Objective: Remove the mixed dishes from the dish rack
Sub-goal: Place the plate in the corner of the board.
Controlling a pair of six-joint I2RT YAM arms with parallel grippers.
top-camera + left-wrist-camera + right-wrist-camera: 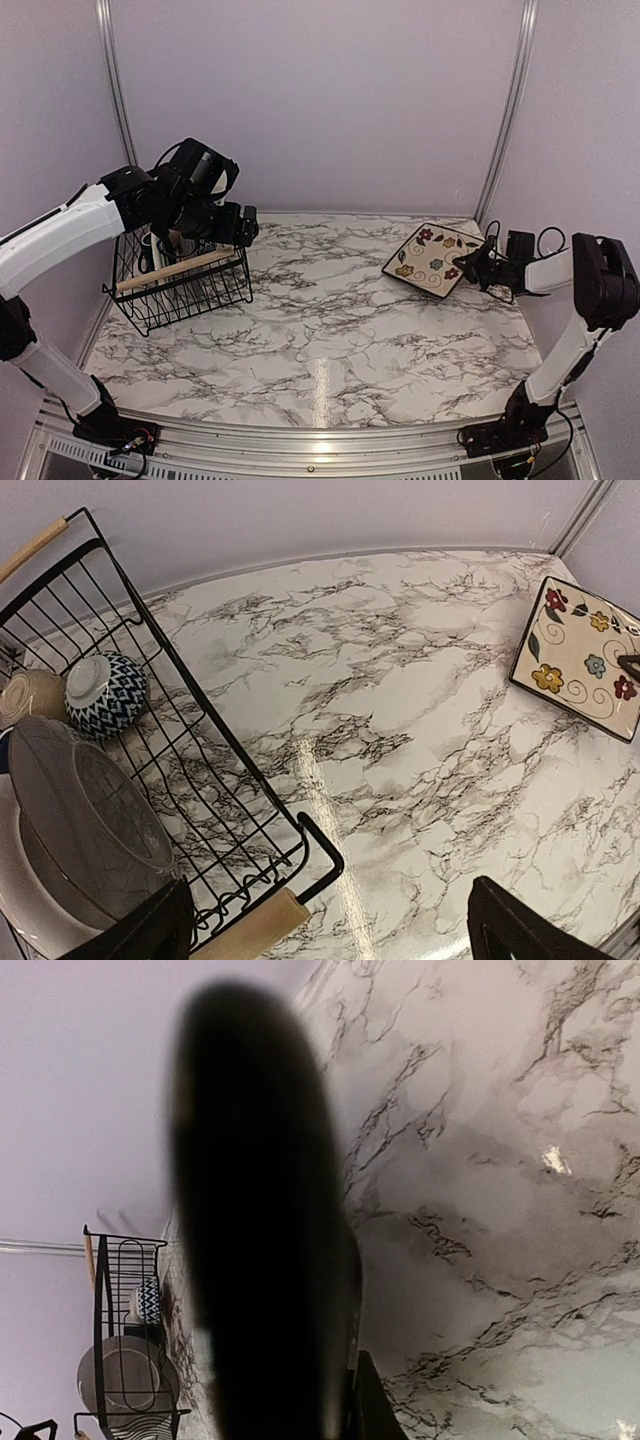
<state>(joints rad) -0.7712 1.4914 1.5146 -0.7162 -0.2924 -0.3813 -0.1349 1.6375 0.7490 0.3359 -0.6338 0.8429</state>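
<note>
My right jaws are clamped on the rim of the square plate (pixel 430 260), at its right-hand edge, over the far right of the desk (pixel 340 340). Whether it touches the desk I cannot tell. I judge it glazed ceramic: stiff, fairly heavy, slick and apt to chip, so a deep rim pinch suits it. Being square, it has no long axis. Its flowered face is up, with one corner toward the dish rack (pixel 180 295). My left jaws stand wide apart over that rack's edge, holding nothing.

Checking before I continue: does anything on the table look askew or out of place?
Only the square flowered plate: it sits tilted at the far right, one edge clamped in the right pincer, not flat on the table. The dish rack stands upright, nothing spilled.
</note>
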